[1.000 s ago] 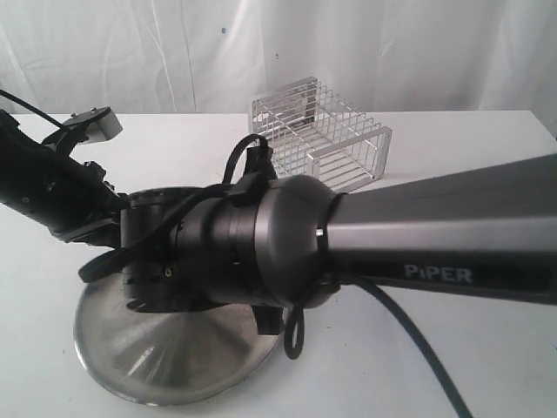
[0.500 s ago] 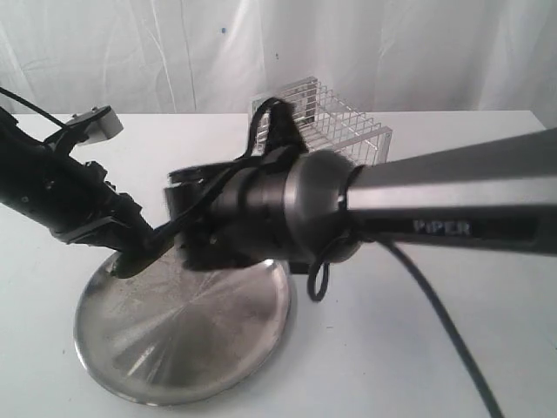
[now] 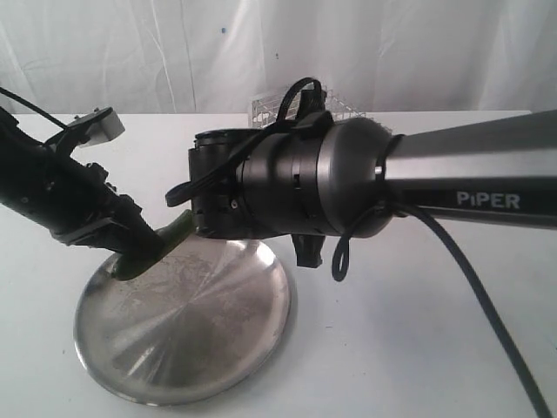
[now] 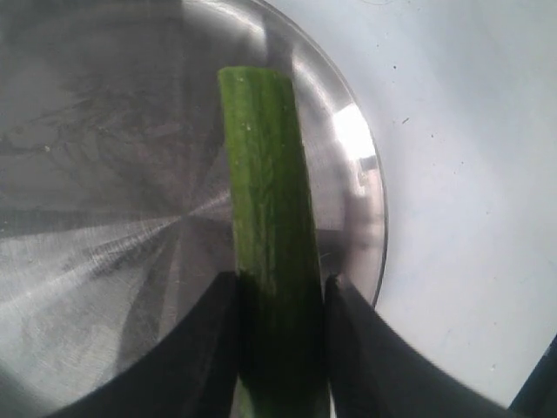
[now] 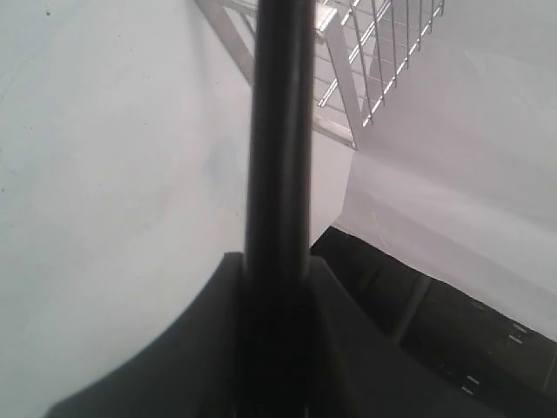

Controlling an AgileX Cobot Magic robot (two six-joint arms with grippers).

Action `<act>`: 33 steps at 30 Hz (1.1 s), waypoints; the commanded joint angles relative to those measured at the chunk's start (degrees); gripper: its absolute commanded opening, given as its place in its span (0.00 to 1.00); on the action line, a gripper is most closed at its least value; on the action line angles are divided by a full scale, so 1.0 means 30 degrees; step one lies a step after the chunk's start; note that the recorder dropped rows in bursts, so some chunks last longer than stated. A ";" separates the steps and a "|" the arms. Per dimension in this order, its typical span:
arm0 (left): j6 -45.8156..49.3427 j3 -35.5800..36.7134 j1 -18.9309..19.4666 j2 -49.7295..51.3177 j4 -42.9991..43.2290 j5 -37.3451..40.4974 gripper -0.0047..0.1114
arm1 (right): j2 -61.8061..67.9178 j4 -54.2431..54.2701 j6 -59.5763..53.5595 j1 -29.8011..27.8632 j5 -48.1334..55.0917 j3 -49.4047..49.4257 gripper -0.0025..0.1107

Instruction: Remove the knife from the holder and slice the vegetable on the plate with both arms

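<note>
Left gripper [image 4: 280, 283] pinches the vegetable [image 4: 265, 174], right gripper [image 5: 274, 261] the knife [image 5: 278, 131].
We see the vegetable at the plate's [image 3: 200, 348] eleven o'clock.

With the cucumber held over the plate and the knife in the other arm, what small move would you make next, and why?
Probably lower the left gripper so the cucumber comes to rest on the plate. The left gripper's jaws clamp the cucumber tilted over the plate, while the knife, held in the right jaws, points toward the holder, not the plate.
</note>
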 commanded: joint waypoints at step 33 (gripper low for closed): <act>0.5943 0.5377 -0.0091 0.3110 -0.5966 -0.4919 0.30 | -0.1760 0.9210 0.1855 -0.0064 0.0152 0.0762 0.02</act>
